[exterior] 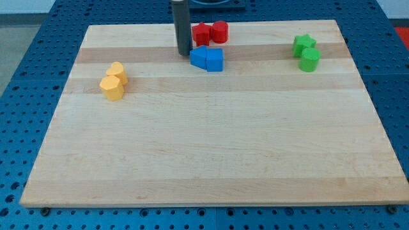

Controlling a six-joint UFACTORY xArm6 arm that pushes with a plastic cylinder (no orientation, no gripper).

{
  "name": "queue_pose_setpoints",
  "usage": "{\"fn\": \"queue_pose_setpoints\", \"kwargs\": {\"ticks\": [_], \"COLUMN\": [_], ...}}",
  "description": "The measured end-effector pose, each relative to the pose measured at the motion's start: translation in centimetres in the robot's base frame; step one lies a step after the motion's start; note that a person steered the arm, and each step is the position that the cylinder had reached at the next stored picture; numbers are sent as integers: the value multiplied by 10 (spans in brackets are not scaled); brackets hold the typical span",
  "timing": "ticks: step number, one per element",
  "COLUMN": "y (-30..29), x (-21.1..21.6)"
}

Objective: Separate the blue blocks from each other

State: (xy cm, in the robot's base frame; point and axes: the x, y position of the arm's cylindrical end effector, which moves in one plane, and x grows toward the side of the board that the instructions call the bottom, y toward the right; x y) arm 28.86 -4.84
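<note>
Near the board's far edge, around twelve o'clock from its middle, my tip [185, 53] stands just beside the two blue blocks, at about nine o'clock from them; I cannot tell whether it touches. I have no fingers to open or close, only the dark rod. The left blue block [199, 57] and the right blue block [215, 60] sit pressed together as one pair. At twelve o'clock from them, close by, two red blocks [211, 32] huddle against the top edge, so room is tight there. Two green blocks [307, 52] lie close together at three o'clock, near the right edge; two yellow blocks [114, 82] lie toward eight o'clock, near the left edge. From six o'clock of the blue pair the wooden board [211, 153] runs bare to the bottom edge.
</note>
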Motion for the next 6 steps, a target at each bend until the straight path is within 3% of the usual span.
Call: {"fn": "queue_pose_setpoints", "kwargs": {"ticks": [3, 6], "y": [70, 69], "x": [1, 29]}}
